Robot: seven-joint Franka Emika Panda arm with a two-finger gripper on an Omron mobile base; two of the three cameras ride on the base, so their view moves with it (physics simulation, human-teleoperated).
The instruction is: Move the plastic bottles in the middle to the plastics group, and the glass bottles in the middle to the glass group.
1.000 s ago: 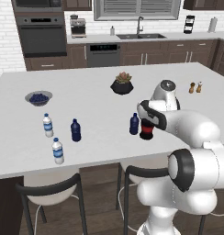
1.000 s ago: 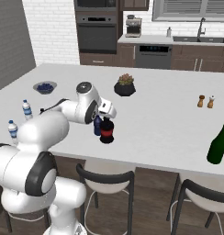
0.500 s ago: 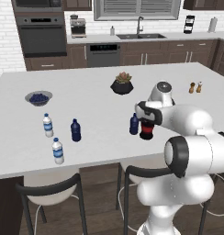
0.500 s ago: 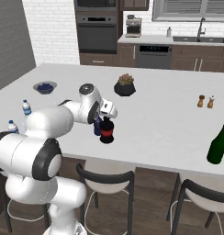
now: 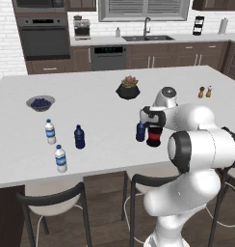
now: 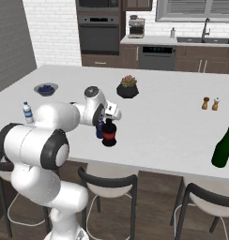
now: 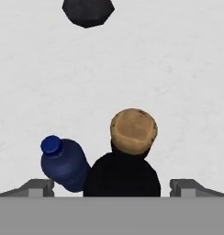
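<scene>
Around the pincer (image 7: 112,188): the black bottle (image 5: 153,136) is found between the fingertips, and the navy bottle (image 5: 140,131) stands just beside it, touching or nearly so.
Behind the bottles: the potted plant (image 5: 128,88) is placed well apart; bare surface (image 5: 100,120) is seen between.
Left part: two water bottles (image 5: 50,131), (image 5: 60,158) and a second navy bottle (image 5: 79,137) stand near each other.
Right part: open surface, a green bottle (image 6: 223,146) at the near edge.

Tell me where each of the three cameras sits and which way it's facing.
Left base view: behind the arm on its left, looking forward and down over the island; the white arm rises lower right.
Right base view: behind on its right; the arm rises lower left.
Hand view: on the hand, looking down at the black bottle and navy bottle; finger tips at the bottom.
Shared: both bottles, black and navy.
</scene>
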